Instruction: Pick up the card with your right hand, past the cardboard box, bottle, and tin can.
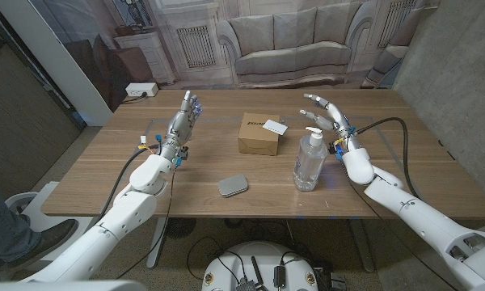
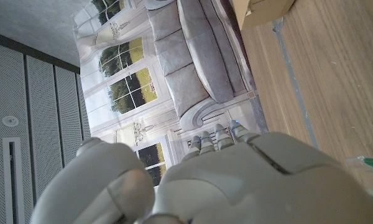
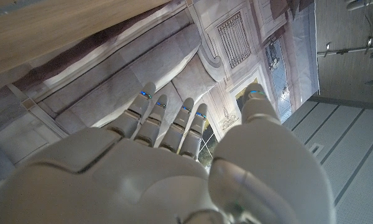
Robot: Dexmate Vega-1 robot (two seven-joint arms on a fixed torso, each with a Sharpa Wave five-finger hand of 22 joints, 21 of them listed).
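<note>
right hand (image 1: 330,121) open, raised beside bottle (image 1: 309,162), apart from card (image 1: 273,126).

Both arms reach up from the bottom corners; left hand (image 1: 183,117) and right hand (image 1: 327,117) hover, fingers apart, holding nothing.

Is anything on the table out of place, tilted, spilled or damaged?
Nothing looks spilled or damaged. The card lies on top of the box, overhanging its right edge a little. The bottle stands upright, and the tin lies flat, turned at a slight angle. Both hands are open above the table.
</note>
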